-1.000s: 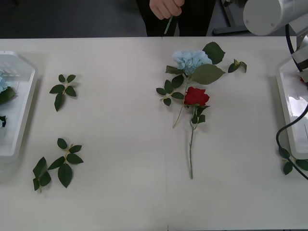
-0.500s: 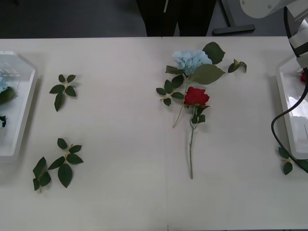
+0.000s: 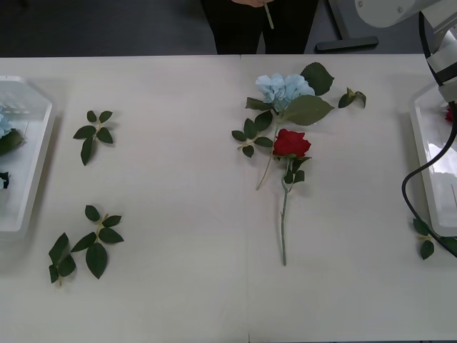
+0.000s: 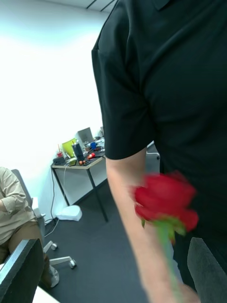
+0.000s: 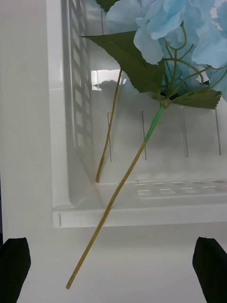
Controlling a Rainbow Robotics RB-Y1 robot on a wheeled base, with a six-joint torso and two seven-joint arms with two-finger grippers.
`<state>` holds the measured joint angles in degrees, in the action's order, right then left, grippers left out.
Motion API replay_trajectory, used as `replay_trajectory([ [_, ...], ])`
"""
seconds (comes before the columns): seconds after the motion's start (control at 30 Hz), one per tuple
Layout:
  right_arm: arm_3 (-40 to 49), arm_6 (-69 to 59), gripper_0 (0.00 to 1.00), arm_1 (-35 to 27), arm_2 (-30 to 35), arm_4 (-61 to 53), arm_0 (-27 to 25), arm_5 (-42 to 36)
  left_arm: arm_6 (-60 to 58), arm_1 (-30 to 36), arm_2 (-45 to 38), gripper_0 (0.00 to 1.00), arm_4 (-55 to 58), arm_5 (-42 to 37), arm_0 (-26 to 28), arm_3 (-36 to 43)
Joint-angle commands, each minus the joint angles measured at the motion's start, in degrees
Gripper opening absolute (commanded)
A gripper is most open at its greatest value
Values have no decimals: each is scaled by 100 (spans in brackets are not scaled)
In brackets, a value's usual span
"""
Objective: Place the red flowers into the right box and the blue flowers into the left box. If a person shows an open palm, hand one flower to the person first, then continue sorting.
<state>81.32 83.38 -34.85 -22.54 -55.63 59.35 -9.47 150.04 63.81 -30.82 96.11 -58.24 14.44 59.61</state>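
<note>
Front view: one red rose (deep bloom, thin green stem running toward the near edge) lies mid-desk, just near of a pale blue hydrangea with broad leaves. A person in black at the far edge holds another rose. Loose leaf sprigs lie left. The left box holds a blue flower, its stem overhanging the rim. Both tools, left and right, are released, grasping nothing.
</note>
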Motion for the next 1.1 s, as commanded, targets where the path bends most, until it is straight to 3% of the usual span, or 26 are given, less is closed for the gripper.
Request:
replay_trajectory([
  [0.03,217,196,88,13,-268,-326,271,-196,78,342,6,100,48,67,156,-11],
  [0.5,622,47,89,-382,-330,-2356,-582,-4045,78,342,6,100,48,67,156,-11],
  [0.73,1079,-902,88,-347,-356,-1170,-1004,-6330,78,342,6,100,48,67,156,-11],
  [0.97,1861,-2159,88,-277,-804,34,-1241,-7367,78,342,6,100,48,67,156,-11],
  [1.1,1975,-2660,89,128,-1024,1124,-1435,-8027,78,342,6,100,48,67,156,-11],
])
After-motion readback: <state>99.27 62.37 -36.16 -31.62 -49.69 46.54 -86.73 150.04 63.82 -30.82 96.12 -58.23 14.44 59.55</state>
